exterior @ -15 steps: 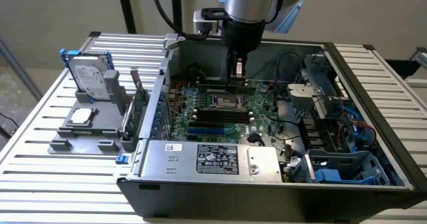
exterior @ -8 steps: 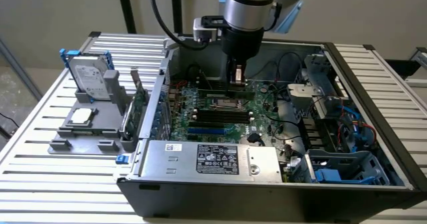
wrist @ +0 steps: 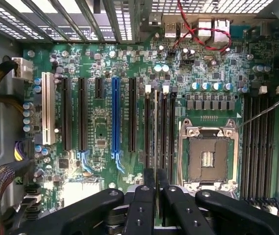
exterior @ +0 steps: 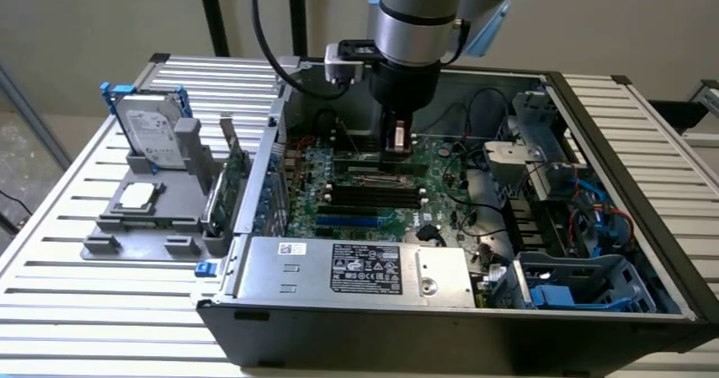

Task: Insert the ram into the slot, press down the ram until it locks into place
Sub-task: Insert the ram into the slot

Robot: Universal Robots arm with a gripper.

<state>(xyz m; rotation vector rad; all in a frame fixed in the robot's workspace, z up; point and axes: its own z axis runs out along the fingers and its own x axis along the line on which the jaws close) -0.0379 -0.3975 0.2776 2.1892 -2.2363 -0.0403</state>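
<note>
Claw is down inside the open black computer case, clenched on the ram. The ram is a long, thin green circuit stick, seen edge-on as a pale strip running straight out from between the fingertips. It stands on edge over, or in, one of the black memory slots ahead of the claw; whether it is seated cannot be told. Metal-framed processor socket lies to one side of the claw, long blue expansion slot to the other.

Judgement: stick is light and stiff, fragile at chips and contact edge. Best held by its flat faces near mid-length and pressed evenly, so it neither tilts nor bows.
</note>
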